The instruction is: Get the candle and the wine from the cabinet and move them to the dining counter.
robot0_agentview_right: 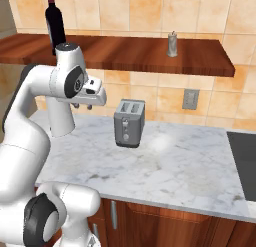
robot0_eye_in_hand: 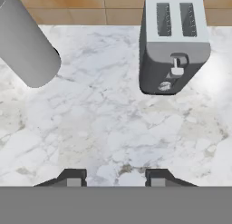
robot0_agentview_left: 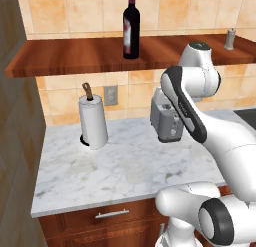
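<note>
The wine (robot0_agentview_left: 131, 33) (robot0_agentview_right: 55, 23), a dark bottle with a maroon neck, stands upright on the cabinet (robot0_agentview_left: 75, 58) (robot0_agentview_right: 130, 53), an open wooden wall shelf. The candle (robot0_agentview_left: 229, 39) (robot0_agentview_right: 172, 45), small and pale grey, stands farther right on the same plank. My gripper (robot0_agentview_right: 82, 107) (robot0_eye_in_hand: 115, 177) hangs below the shelf, pointing down at the marble worktop. Its jaws stand apart with nothing between them. The wine is above it and the candle is up and to its right. The dining counter is out of view.
On the marble worktop (robot0_agentview_left: 125, 166) stand a grey toaster (robot0_agentview_left: 167, 122) (robot0_agentview_right: 129, 122) (robot0_eye_in_hand: 174, 46) and a paper towel roll (robot0_agentview_left: 93, 122) (robot0_eye_in_hand: 27, 46). A dark cooktop (robot0_agentview_right: 242, 161) lies at the right. The shelf's front edge overhangs the worktop's back.
</note>
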Controlling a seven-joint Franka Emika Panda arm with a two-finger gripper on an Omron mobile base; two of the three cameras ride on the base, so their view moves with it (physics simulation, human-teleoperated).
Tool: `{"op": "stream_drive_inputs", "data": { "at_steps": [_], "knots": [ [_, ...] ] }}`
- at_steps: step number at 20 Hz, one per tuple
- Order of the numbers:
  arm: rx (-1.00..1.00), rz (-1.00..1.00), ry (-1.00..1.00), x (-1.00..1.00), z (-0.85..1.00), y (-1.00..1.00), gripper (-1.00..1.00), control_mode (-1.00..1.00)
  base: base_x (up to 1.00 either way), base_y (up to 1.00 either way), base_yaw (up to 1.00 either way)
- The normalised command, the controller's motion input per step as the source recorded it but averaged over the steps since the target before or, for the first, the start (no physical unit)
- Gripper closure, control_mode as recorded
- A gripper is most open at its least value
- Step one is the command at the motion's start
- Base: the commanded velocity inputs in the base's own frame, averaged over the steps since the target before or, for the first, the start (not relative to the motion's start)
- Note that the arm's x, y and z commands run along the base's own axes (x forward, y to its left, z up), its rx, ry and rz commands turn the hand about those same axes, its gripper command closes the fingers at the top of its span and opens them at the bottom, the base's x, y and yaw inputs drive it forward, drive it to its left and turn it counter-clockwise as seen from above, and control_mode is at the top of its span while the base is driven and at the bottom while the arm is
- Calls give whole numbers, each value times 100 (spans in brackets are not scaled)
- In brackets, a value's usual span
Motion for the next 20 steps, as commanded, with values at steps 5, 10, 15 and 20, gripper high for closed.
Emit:
{"op": "stream_drive_inputs", "data": {
  "at_steps": [5,10,15,20],
  "knots": [
    [0,0,-2,-7,-1,0,-100,-100,0,0,0],
    [0,0,-6,-27,-7,5,-100,-100,0,0,0],
    [0,-1,-33,-34,11,13,-100,-100,0,0,0],
    [0,-2,-39,-27,38,10,-100,-100,0,0,0]
  ]
}}
